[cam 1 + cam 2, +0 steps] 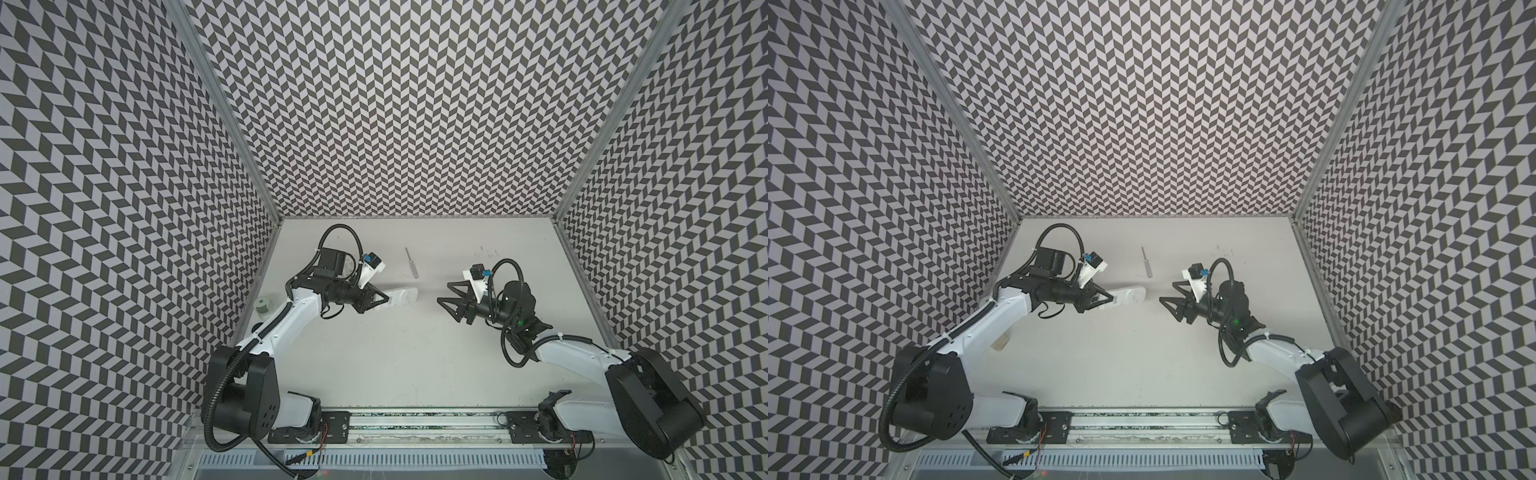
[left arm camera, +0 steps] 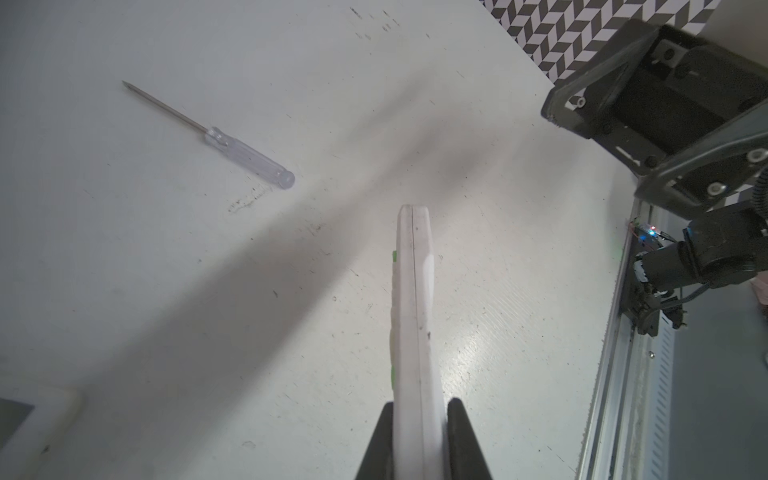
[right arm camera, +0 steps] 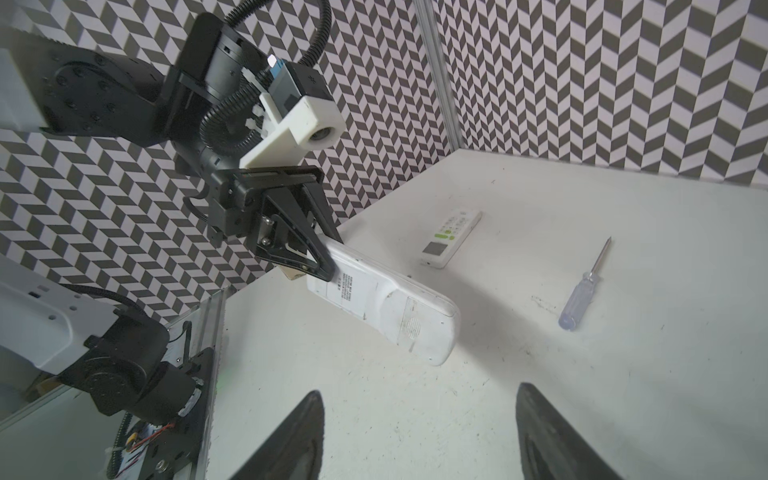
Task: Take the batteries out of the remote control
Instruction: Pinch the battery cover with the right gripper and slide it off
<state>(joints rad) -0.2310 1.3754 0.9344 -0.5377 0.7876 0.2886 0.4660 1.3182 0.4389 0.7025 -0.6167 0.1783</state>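
remote control [image 3: 386, 311] white | screwdriver [image 3: 579, 297] clear handle | walls [image 1: 395, 104] black-white chevron

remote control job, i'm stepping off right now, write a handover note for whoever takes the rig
Left end effector: shut on the remote control, held off the table, back side toward the right arm.
Right end effector: open, empty, facing the remote's free end, apart from it.
Second remote lies flat on the table, buttons up; screwdriver lies untouched.
Done: remote picked up.
Left: back cover looks closed, no batteries in view, so opening and unloading remain.
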